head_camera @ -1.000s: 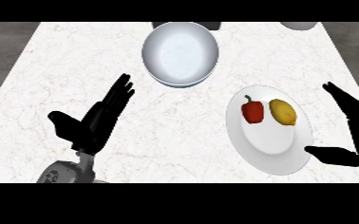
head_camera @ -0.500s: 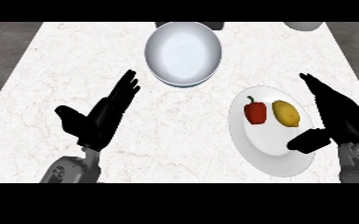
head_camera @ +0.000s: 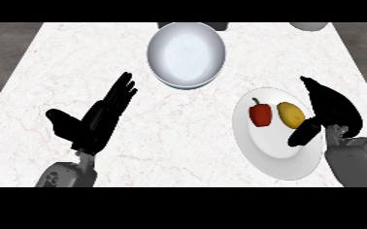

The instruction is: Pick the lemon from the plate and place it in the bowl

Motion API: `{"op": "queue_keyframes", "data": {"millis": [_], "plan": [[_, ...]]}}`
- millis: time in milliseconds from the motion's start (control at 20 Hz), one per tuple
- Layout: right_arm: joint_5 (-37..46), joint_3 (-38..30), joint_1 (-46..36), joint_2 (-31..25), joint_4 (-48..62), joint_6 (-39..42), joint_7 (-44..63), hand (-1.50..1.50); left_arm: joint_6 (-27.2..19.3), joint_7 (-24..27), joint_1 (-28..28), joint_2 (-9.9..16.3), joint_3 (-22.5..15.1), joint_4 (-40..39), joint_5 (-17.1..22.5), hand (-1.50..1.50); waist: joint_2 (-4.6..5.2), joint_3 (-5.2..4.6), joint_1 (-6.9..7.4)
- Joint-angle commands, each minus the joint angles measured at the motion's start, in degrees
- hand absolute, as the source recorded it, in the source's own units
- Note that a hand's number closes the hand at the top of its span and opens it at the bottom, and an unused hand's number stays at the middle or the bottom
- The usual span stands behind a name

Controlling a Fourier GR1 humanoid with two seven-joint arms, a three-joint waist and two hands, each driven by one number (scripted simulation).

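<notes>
the lemon [head_camera: 290, 115] lies on the white plate [head_camera: 276, 155], at the right side of the marble counter [head_camera: 179, 126]. a red bell pepper [head_camera: 261, 113] lies just to the left of the lemon on the same plate; the two are close but apart.

the white bowl [head_camera: 186, 54] stands on the far part of the counter, left of the plate and well apart from it. nothing lies inside the bowl.

the right hand [head_camera: 328, 109] is over the right part of the plate, just beside the lemon. its fingers are close together, extended toward the far side to the right of the lemon, and its thumb [head_camera: 302, 134] points left at the near side of the lemon. the hand holds nothing; whether the thumb touches the lemon cannot be told.

the left hand [head_camera: 97, 119] shows at the left of the counter, open, with straight fingers pointing toward the far right and the thumb spread to the left. it holds nothing and is well apart from the bowl and the plate.

a grey object [head_camera: 309, 26] is partly visible at the far right edge of the counter.
</notes>
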State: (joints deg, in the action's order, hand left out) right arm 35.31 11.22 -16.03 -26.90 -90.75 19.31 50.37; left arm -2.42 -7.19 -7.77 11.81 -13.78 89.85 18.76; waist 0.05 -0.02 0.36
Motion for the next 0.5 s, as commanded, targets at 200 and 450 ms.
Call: {"op": "queue_keyframes", "data": {"millis": [200, 450], "plan": [[2.11, -1.85, 2.76, 1.90, -0.16, 5.27, 1.02, -1.50, 4.62, 0.23, -0.01, -1.15, 2.69, -1.21, 0.08, 0.00, -0.09, 0.01, -0.46], [8.31, -2.04, -1.78, 5.79, 11.98, -0.51, -7.24, -1.50, 3.29, 0.51, -0.32, -4.03, 3.36, -1.86, -2.99, 0.00, 0.00, 0.02, -0.18]]}}
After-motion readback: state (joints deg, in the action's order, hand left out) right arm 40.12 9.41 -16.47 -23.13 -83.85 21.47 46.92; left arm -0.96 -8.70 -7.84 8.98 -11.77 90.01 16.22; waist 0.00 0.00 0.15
